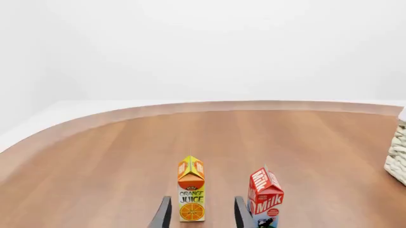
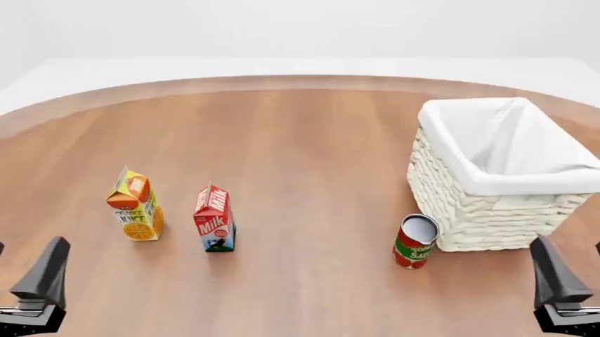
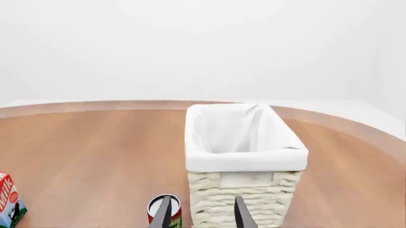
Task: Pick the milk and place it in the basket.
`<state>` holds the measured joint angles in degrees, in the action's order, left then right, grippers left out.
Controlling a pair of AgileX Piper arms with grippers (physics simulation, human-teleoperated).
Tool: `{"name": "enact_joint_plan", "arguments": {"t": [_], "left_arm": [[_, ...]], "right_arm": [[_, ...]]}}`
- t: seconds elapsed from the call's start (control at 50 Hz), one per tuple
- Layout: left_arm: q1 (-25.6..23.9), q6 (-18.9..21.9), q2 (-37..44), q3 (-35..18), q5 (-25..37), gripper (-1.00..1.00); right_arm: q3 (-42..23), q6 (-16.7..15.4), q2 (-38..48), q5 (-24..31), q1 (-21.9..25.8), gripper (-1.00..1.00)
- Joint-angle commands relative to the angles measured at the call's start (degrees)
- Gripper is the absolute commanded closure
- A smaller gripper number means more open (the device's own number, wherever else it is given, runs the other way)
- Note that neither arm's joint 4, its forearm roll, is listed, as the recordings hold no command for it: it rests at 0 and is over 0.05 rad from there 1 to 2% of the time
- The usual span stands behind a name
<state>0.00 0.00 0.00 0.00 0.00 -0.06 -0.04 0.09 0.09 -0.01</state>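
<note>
The table (image 2: 310, 161) is spreading wide and brown under everything, giving both arms open room to work. The basket (image 2: 468, 210) is sitting at about three o'clock from the table's middle in the front view, mouth up and its white cloth lining showing nothing inside, so a carton could be lowered straight in from above. The orange juice carton (image 2: 137, 206) is standing upright at about eight o'clock, and the milk (image 2: 215, 219) is standing upright just beside it on the basket's side, apart from it, with a gap that looks wide enough for a finger to slip between. A red and green can (image 2: 414, 242) is standing close against the basket's near corner; whether it is touching cannot be told. The left gripper (image 1: 199, 213) is waiting low at the near edge with its fingers apart and nothing between them, and its own camera is lining it up with the juice rather than the milk, so it would likely need to shift toward the basket side before closing. The right gripper (image 3: 201, 213) is likewise spread and holding nothing, aimed at the basket and can.
</note>
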Motion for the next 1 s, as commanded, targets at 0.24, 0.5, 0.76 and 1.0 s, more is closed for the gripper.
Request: {"name": "enact_joint_plan", "arguments": {"t": [0.24,0.5,0.76,1.0], "left_arm": [[0.0,0.0,0.0,0.0,0.0,-1.00],[0.0,0.0,0.0,0.0,0.0,-1.00],[0.0,0.0,0.0,0.0,0.0,-1.00],[0.0,0.0,0.0,0.0,0.0,-1.00]], "right_arm": [[-1.6,0.0,2.6,0.3,1.3,-1.00],[-10.9,4.6,3.5,10.2,5.1,-1.00],[-22.2,5.3,6.0,18.7,9.9,-1.00],[-28.2,6.3,13.1,18.8,13.3,-1.00]]}}
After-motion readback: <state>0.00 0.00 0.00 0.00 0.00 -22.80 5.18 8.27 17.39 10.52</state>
